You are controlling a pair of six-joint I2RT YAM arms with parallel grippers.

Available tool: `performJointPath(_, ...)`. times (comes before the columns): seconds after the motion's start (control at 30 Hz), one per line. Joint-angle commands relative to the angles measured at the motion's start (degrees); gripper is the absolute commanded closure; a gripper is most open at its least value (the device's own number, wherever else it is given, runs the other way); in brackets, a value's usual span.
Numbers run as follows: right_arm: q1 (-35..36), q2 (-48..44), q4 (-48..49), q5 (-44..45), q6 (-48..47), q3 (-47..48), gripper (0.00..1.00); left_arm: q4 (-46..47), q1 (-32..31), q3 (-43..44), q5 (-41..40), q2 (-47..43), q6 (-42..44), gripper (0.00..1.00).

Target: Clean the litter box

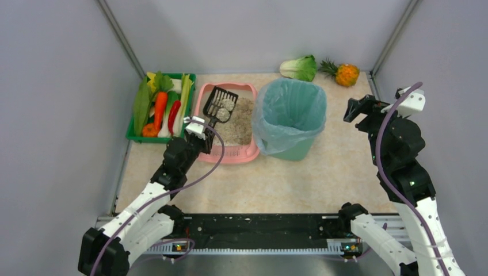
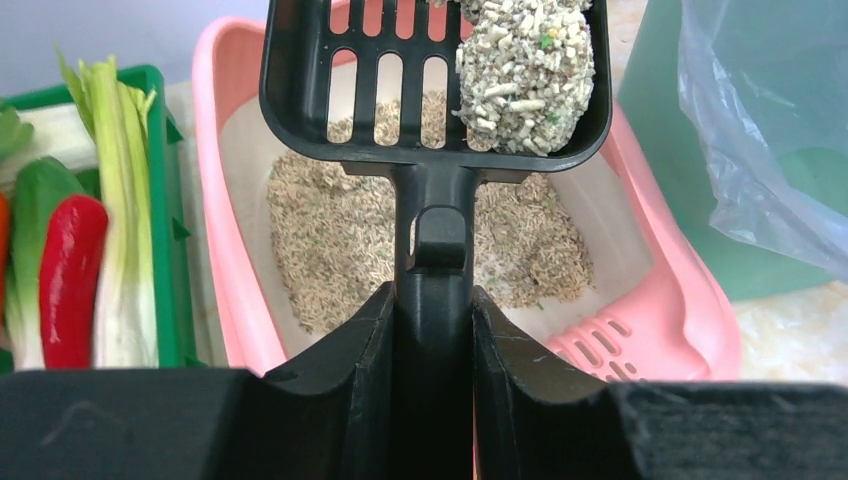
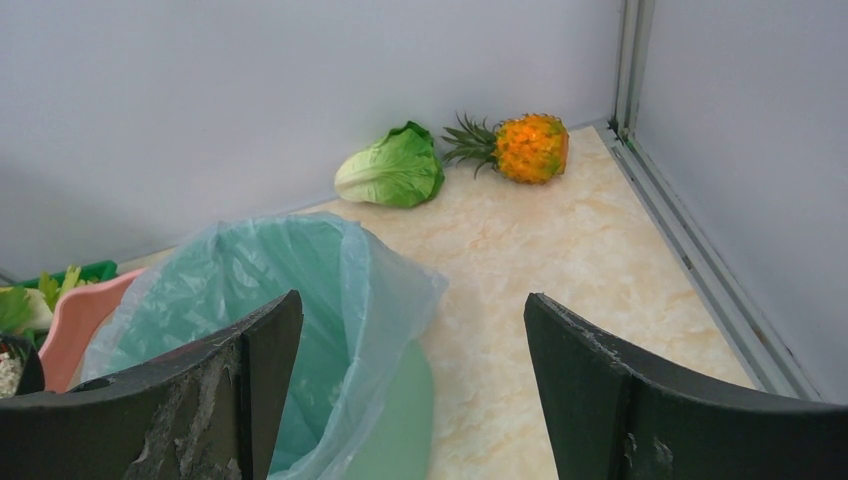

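Left hand: clenched on the scoop handle; don't loosen it.
Right hand: released, holding nothing, well right of the litter box.
Litter box: on the desk, directly under the scoop.
Clump: at the scoop's right edge — carry it level and slowly.
Bin: just right of the litter box — tip there.

Grey walls (plain) enclose marbled beige tabletop.

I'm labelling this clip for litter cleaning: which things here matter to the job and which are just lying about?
In the job: litter box, scoop, litter clump on it, bag-lined bin, left gripper holding the scoop.
Lying about: vegetable crate, leafy green, pineapple.
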Motion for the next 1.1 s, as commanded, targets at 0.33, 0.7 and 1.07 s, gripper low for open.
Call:
performJointPath(0.33,0.51,0.1,0.94,-1.63,-0.54,0.8,0.18,7.87,0.21,-1.09,3.94,2.98,-18.86,1.0)
performJointPath(0.7,0.53,-0.33,0.04,-1.38,-0.78,0.77,0.18,13.74,1.72,-3.98,7.91,3.82,-28.28,1.0)
performJointPath(1.07,0.5,0.17,0.0,-1.42,-0.67,0.5,0.18,-6.84,1.66,5.76,4.84,3.92,-13.99,1.0)
